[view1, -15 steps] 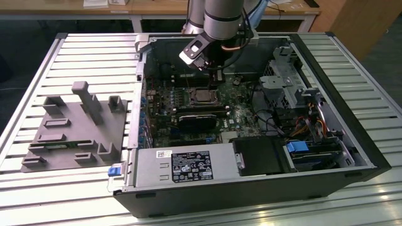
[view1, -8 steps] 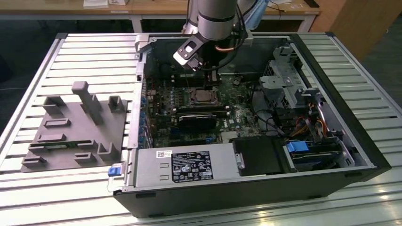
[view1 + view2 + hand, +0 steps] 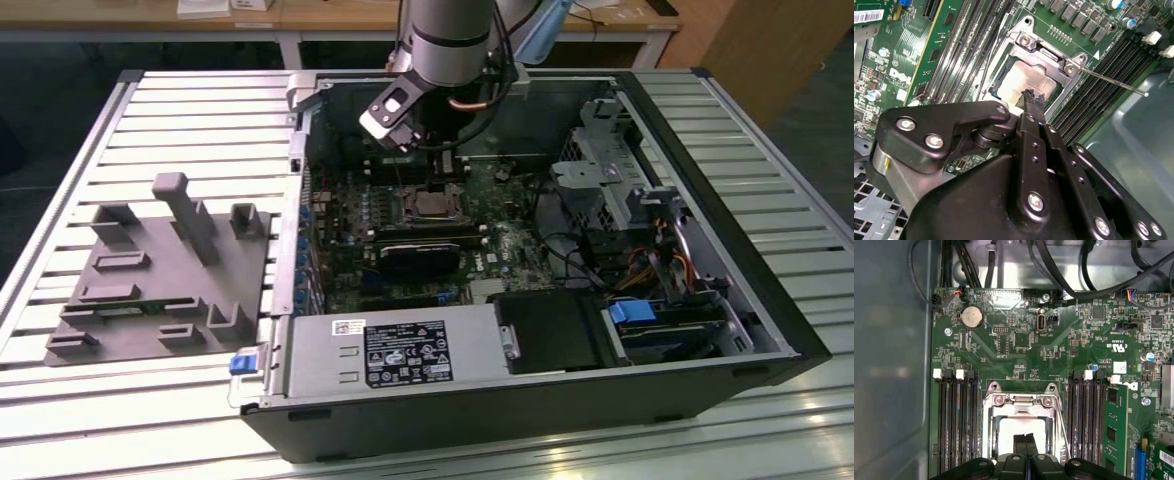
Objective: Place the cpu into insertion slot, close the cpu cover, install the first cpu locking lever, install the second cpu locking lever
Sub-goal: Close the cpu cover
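Cpu (image 3: 1021, 82) seated in the insertion slot (image 3: 993, 388), under closed fingertips.
Nearest: gripper (image 3: 1033, 96), fingers pressed together, nothing pinched, tips over the cpu's pale top in both wrist views; contact cannot be told. Next: cpu cover (image 3: 1021, 411), lying flat on the slot, framing the cpu. One thin lever rod (image 3: 1114, 83) juts from the slot's corner, above the memory slots (image 3: 956, 425) flanking the slot. Farthest: green motherboard (image 3: 1019, 345) beyond the slot, then case wall (image 3: 889, 365).
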Controlling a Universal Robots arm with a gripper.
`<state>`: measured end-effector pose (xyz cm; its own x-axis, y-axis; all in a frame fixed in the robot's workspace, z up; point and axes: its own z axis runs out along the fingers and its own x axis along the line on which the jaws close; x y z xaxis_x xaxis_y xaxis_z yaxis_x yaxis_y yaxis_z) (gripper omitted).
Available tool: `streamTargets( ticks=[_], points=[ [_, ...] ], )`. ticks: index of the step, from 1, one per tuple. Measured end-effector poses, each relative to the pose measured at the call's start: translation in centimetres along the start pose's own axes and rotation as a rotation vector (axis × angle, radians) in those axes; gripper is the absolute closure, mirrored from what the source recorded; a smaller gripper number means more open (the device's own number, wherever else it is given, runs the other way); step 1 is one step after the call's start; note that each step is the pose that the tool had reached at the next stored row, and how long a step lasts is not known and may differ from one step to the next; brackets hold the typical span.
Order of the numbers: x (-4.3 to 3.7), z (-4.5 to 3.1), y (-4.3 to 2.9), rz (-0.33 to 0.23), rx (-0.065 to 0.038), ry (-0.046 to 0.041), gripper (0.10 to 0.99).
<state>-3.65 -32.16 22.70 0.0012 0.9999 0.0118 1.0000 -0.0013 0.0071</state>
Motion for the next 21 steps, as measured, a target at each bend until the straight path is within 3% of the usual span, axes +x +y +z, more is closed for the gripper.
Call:
streamTargets(
  ticks=[5,21],
  points=[
    [0.00,0.00,-0.02,-0.023,0.000,0.0001,0.984],
    [0.00,0.00,-0.02,-0.311,0.004,0.0021,0.984]
  ],
)
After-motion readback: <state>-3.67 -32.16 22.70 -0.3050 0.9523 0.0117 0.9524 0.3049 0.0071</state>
